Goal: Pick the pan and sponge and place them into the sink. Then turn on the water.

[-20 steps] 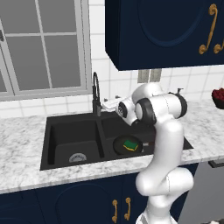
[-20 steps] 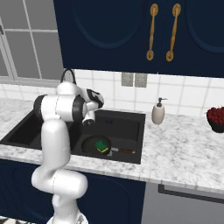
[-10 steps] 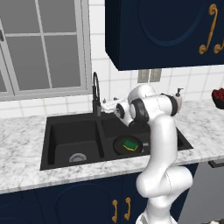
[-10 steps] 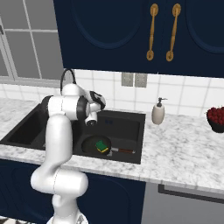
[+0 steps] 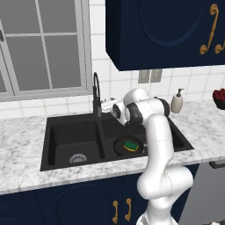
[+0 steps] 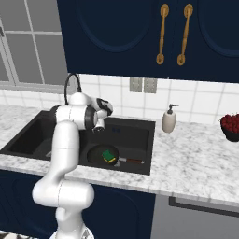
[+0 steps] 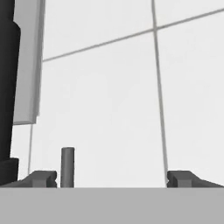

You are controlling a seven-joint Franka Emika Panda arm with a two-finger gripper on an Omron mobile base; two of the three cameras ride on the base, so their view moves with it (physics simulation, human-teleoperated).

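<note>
The black pan (image 5: 119,146) (image 6: 97,154) lies in the right basin of the black sink (image 5: 70,134) (image 6: 136,136), its handle (image 6: 131,161) pointing right. The green-topped sponge (image 5: 130,144) (image 6: 110,155) rests inside the pan. My gripper (image 5: 109,105) (image 6: 107,108) (image 7: 113,178) hovers above the sink's back edge, just right of the tall black faucet (image 5: 96,94) (image 6: 72,86) (image 7: 7,87), and faces the tiled wall. Its jaws stand wide open with nothing between them. A thin grey rod (image 7: 68,166) rises beside the left fingertip (image 7: 42,177). No water runs from the faucet.
A cream soap dispenser (image 5: 177,101) (image 6: 168,119) stands on the counter right of the sink. A dark bowl of red fruit (image 5: 219,97) (image 6: 230,126) sits at the far right. Navy wall cabinets (image 6: 140,32) hang overhead, and a window (image 5: 41,48) is behind the left basin.
The arm has swung a little to the left, bringing the hand closer to the faucet. The jaws stayed open. Pan and sponge have not moved.
</note>
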